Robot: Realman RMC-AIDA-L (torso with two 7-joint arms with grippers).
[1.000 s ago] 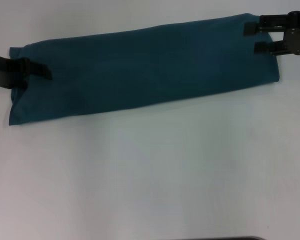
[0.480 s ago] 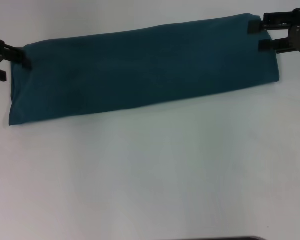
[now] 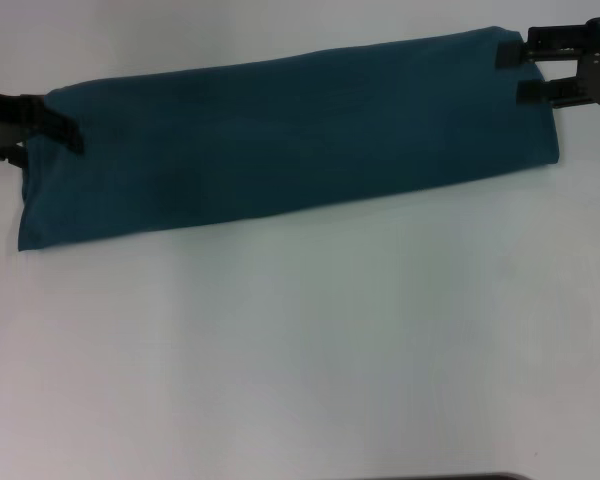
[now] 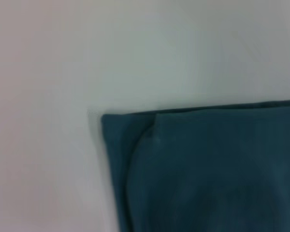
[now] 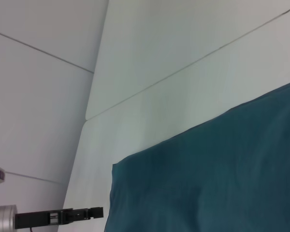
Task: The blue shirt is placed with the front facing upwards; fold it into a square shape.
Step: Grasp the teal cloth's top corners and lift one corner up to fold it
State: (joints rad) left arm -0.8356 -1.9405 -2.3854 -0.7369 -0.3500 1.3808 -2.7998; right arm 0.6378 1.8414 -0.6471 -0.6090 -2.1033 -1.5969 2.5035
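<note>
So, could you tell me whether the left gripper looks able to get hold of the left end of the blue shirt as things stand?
Probably yes. The left gripper sits right at the far left corner of the folded blue shirt, fingers open over its edge, with only bare table around it.

The blue shirt (image 3: 290, 135) shows no lettering; frame edges cut off both hands' arms
</note>
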